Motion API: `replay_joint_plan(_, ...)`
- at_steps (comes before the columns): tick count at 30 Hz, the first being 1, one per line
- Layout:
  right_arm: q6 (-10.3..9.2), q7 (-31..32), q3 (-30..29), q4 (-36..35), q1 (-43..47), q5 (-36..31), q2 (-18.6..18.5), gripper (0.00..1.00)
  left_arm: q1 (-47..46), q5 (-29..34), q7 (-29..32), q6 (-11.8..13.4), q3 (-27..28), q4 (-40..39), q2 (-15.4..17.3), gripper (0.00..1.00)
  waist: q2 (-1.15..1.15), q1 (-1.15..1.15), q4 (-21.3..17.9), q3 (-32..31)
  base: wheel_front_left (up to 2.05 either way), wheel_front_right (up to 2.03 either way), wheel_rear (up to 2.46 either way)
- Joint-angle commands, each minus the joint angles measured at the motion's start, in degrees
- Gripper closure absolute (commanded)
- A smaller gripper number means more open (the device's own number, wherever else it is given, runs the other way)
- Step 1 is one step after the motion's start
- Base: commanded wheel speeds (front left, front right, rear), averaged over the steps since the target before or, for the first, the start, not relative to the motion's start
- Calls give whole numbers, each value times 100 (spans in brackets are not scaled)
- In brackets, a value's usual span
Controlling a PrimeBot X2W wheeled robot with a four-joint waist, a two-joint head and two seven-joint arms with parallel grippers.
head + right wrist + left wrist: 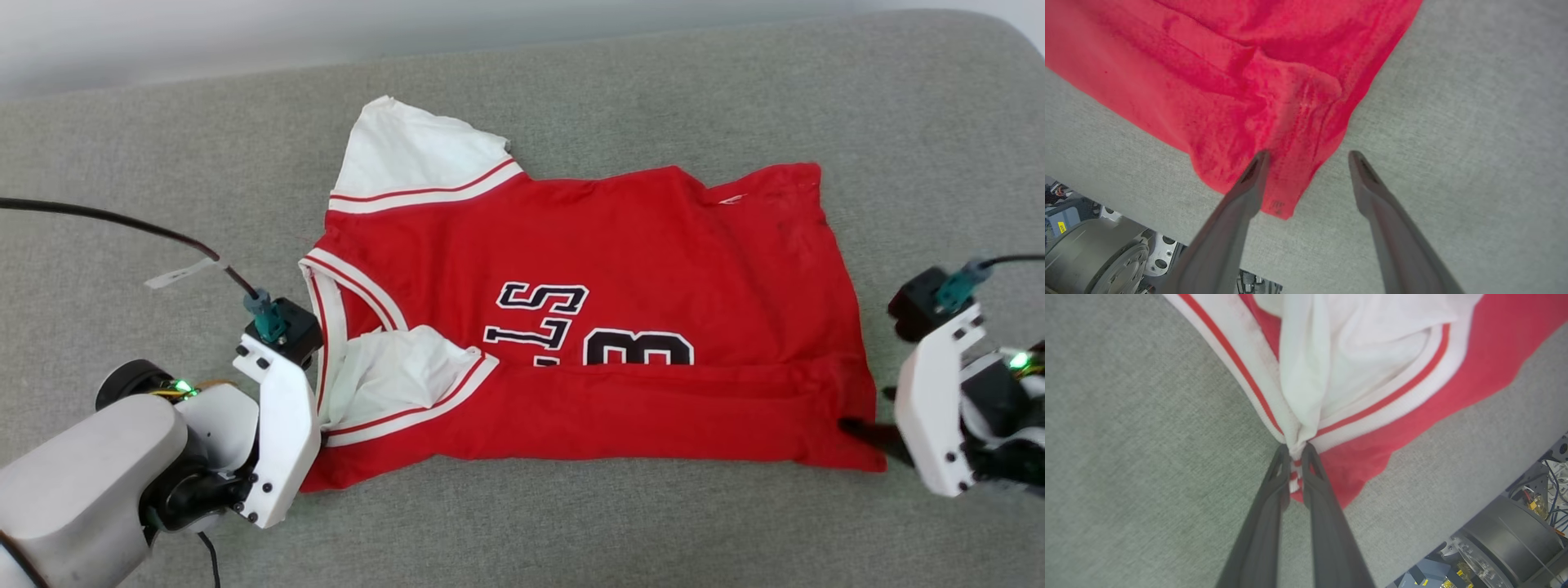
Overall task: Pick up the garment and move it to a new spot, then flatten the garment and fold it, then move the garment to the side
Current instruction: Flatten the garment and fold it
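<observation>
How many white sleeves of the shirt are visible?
2. The far sleeve lies spread flat; the near sleeve is folded over the garment, by the left gripper.

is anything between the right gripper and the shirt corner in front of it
Nothing visible. The right gripper is open right at the shirt's corner, jaws straddling its edge, with bare grey cushion beside it.

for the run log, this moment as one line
left gripper: shut on garment trim | right gripper: open at hem corner | garment: part-folded
</observation>
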Motion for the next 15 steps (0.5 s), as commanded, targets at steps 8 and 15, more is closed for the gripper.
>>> replay_joint_plan(8,7,-256,577,873,492,184,830,0,-32,73,28,57,-57,-103,-44,100,0,0,85,163,0,0,0)
replay_joint_plan(15,5,-881,555,931,126,320,715,100,169,-83,-88,91,3,-134,97,100,0,0,-4,-16,0,0,0)
